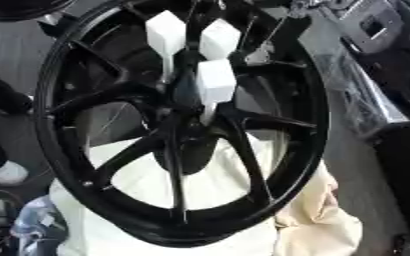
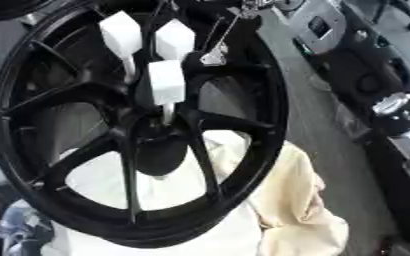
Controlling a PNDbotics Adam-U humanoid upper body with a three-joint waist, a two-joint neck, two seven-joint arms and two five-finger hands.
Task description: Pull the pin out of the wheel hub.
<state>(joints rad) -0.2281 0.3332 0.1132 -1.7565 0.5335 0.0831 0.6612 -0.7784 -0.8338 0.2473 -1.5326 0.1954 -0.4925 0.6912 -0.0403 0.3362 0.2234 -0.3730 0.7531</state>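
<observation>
Wheel hub point(image 1: 178, 130) all black, spokes and rim alike. Three pins point(image 1: 215, 82) with white block heads. Cloth point(image 1: 313, 215) under it cream, plain. Floor point(image 1: 353, 165) grey.

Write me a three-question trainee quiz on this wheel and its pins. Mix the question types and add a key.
1. True or false: a robot hand is holding one of the white-headed pins in the black wheel.
2. How many white-headed pins stand at the hub? A) one B) three C) five
3. What colour is the cloth under the wheel?

Key: 1 false, the robot hand in view is holding no pin; 2 B; 3 cream.
</observation>
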